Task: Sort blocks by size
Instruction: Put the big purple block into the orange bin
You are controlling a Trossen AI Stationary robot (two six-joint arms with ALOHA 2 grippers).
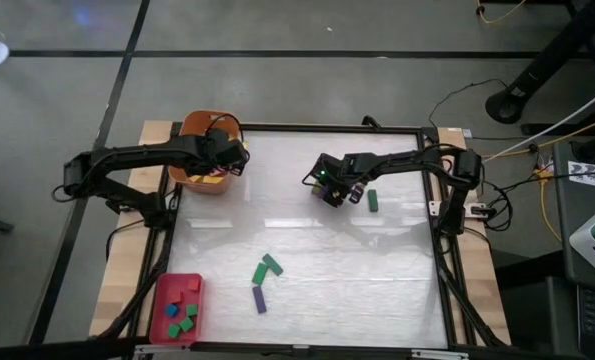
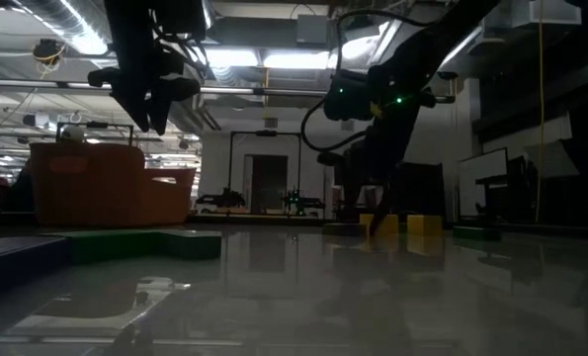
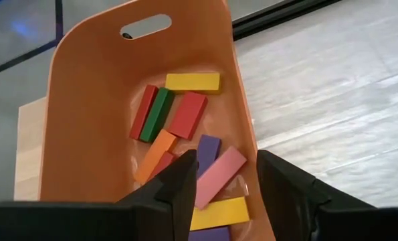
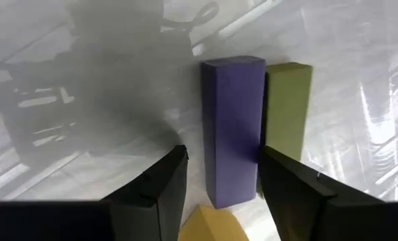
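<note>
My left gripper (image 3: 225,194) hangs open over the orange tub (image 3: 98,100), with nothing between its fingers. Several long bar blocks lie in the tub: yellow (image 3: 192,82), red (image 3: 187,114), green (image 3: 157,114), orange, purple and pink (image 3: 220,175). My right gripper (image 4: 219,194) is open, low over the table's far middle. Its fingers stand on either side of a purple bar (image 4: 232,127) that lies flat. An olive bar (image 4: 289,114) lies beside the purple one, and a yellow block (image 4: 209,227) shows at its near end. My right gripper points down, and the purple bar's near end (image 4: 233,191) lies between its fingers, which run along the bar. One finger (image 4: 285,187) stands close against the bar's side next to the olive bar. Whether it touches I cannot tell. The other finger stands clear.
A green bar (image 1: 373,200) lies just right of my right gripper. A green bar (image 1: 267,267) and a purple bar (image 1: 259,298) lie near the table's front middle. The flat red tray (image 1: 163,322) with small blue and green cubes sits at the front left corner.
</note>
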